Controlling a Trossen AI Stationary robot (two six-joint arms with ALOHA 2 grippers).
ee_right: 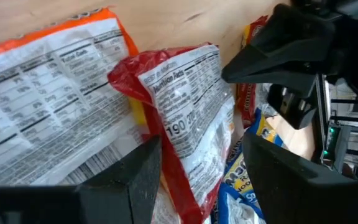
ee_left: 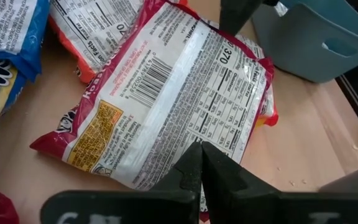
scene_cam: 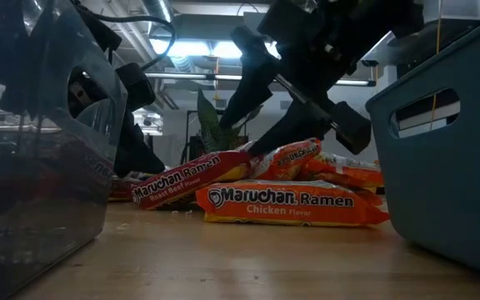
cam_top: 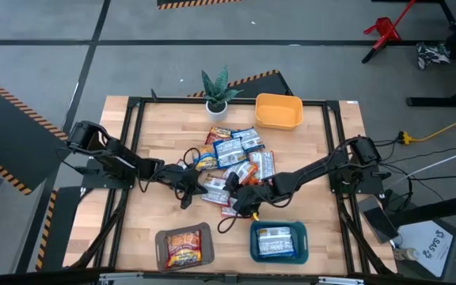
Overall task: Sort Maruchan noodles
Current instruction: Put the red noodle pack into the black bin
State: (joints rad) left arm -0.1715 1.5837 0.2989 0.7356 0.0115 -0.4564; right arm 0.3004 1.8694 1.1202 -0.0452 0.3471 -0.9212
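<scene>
Room: grey floor (cam_top: pixel 46 32) w/ black-yellow hazard tape, a red stand (cam_top: pixel 384 33) far back right, cables right of the desk; low view shows ceiling lights (scene_cam: pixel 192 50) and pipes behind. Desk (cam_top: pixel 165 119): pale wood butcher-block in a black frame, mostly bare at the left and front edges. On it, biggest first: teal tray (cam_top: pixel 278 241) front right w/ a packet inside, grey tray (cam_top: pixel 184 246) front centre-left w/ a packet inside, yellow tray (cam_top: pixel 279 111) at the back, small potted plant (cam_top: pixel 216 91) beside it. Noodles (cam_top: pixel 236 154): loose overlapping pile mid-desk, red, blue and orange labels, several w/ white nutrition side up; low view shows an orange chicken packet (scene_cam: pixel 294 204) flat in front. Red packet (ee_left: pixel 166 93) lies at the pile's front-left edge, label down, tilted up on its neighbours. Left tool (cam_top: pixel 185 187) at the pile's left side, shut and empty beside the red packet; fingers (ee_left: pixel 191 171) meet. Right tool (cam_top: pixel 240 204) at the pile's front, released, fingers (ee_right: pixel 129 177) spread either side of a red-edged packet (ee_right: pixel 185 118), not gripping it.
</scene>
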